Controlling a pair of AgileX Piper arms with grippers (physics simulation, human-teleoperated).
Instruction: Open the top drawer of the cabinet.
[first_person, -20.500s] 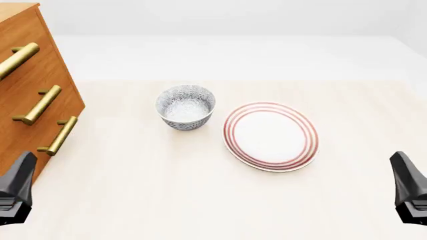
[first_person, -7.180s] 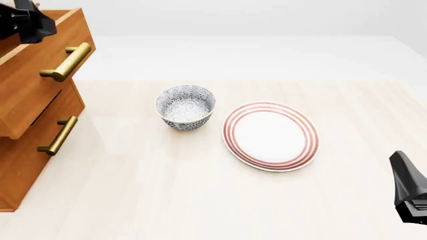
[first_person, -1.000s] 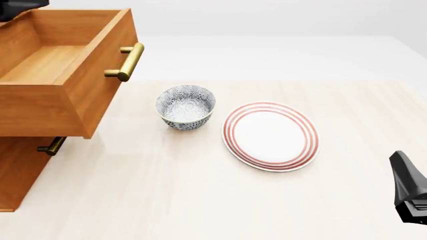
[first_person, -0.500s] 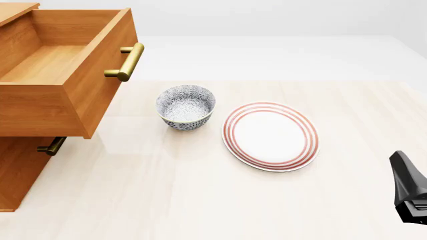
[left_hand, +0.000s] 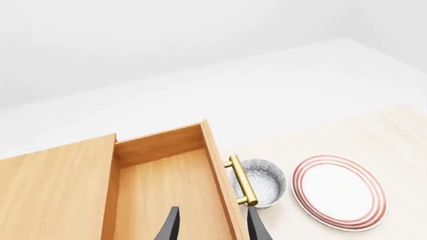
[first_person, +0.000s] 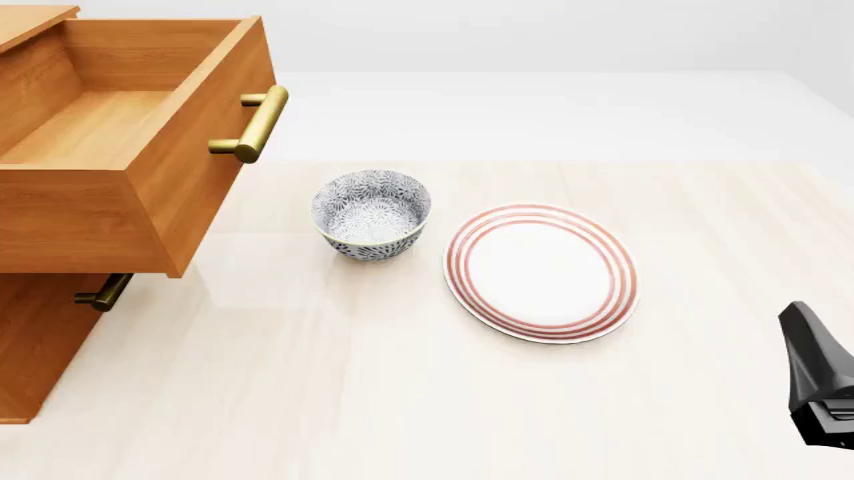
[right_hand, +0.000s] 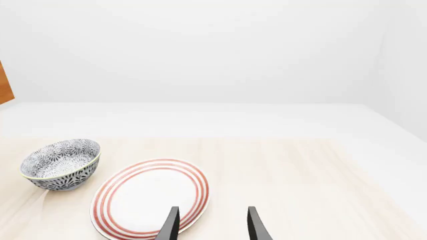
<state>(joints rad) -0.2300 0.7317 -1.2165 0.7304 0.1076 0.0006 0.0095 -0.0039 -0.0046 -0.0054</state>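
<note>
The cabinet stands at the table's left edge. Its top drawer is pulled far out, showing a bare wooden inside, and its brass handle faces the bowl. In the left wrist view my left gripper hangs open above the top drawer. The drawer's front wall and brass handle show between its fingers, and it holds nothing. It is out of the front view. My right gripper is open and empty at the near right, over the table in front of the plate.
A patterned blue-white bowl sits mid-table, just right of the open drawer. A red-ringed white plate lies to the bowl's right. A lower drawer's brass handle peeks out under the open drawer. My right arm shows at the right edge.
The left gripper, seen at the top left corner of the front view earlier, has left that view. The drawer, shut at the start, stays pulled out and has not moved since.
</note>
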